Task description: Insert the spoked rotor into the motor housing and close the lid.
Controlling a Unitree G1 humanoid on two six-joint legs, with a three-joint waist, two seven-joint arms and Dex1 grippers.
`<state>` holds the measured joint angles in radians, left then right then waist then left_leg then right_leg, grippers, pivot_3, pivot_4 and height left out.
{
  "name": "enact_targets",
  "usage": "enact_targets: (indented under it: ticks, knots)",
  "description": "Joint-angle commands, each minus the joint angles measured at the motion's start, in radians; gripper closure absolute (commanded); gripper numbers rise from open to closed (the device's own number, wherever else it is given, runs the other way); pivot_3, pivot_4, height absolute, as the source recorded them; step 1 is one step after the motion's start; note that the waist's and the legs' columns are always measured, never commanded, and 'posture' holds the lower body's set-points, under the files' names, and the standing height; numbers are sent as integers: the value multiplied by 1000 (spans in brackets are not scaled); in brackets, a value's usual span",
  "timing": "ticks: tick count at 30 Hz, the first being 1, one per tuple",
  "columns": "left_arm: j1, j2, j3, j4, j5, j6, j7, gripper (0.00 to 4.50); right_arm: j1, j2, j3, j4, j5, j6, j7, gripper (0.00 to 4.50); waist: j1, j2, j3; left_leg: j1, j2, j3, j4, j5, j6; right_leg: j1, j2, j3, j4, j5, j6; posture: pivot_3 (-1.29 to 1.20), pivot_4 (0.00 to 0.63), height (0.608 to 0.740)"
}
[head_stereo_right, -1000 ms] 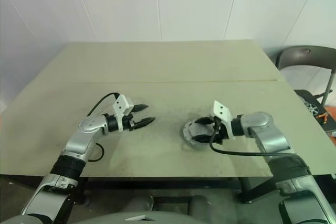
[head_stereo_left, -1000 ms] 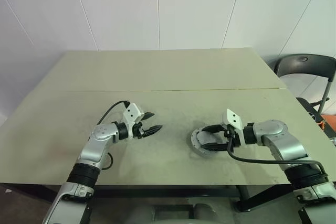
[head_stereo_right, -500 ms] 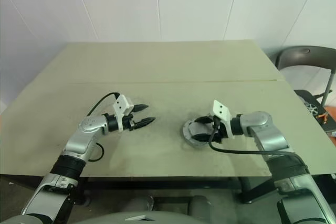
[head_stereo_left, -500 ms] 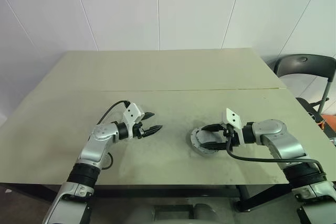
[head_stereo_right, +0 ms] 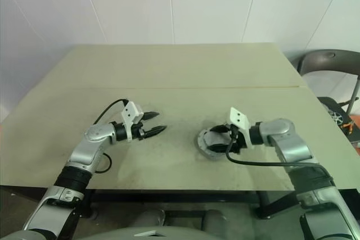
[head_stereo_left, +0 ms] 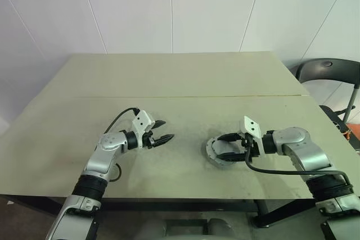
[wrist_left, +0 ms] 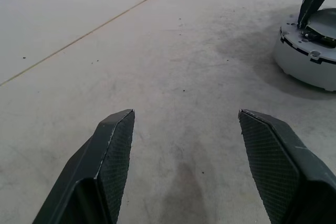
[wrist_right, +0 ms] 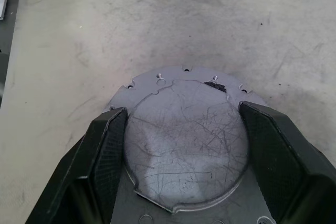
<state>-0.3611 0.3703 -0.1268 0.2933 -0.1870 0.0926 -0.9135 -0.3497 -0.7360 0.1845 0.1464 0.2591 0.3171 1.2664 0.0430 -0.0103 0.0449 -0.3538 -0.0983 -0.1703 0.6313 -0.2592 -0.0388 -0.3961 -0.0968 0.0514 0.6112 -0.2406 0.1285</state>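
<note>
Right tool [wrist_right: 178, 145] hasn't budged, closed on the motor housing's lid [wrist_right: 186, 145]; left tool [wrist_left: 186, 135] spread, idle. You're stalled.

Silver motor housing [wrist_right: 186, 140], lid closed (scratched), tabletop

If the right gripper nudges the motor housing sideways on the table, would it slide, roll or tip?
The motor housing looks squat and flat-bottomed, resting on the table, so it would probably slide rather than tip or roll. Its scratched metal lid suggests a rigid, fairly heavy body. The right gripper has its fingers closed on the lid's sides, so one finger would likely push it.
</note>
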Motion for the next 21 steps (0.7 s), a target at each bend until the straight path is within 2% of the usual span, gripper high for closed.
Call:
enact_targets:
  ticks: [1,15,21]
  knots:
    - [-20,4,9,-32,-5,-13,-2,1126,8,-25,-24,10,10,22,21,1464,0,0,0,0,0,0,0,0,0,0,0,0,0,0,0,0,0,740]
    - [-23,2,1,-33,-1,-12,-3,1126,49,-46,14,32,-55,-25,-17,1464,2,0,0,-1,0,0,0,0,0,0,0,0,-1,0,0,0,0,740]
    - [-21,0,0,-42,-3,-6,-3,1126,28,-12,1,4,-32,-4,-42,1464,-1,0,0,0,0,0,0,0,0,0,0,0,-1,0,0,0,0,740]
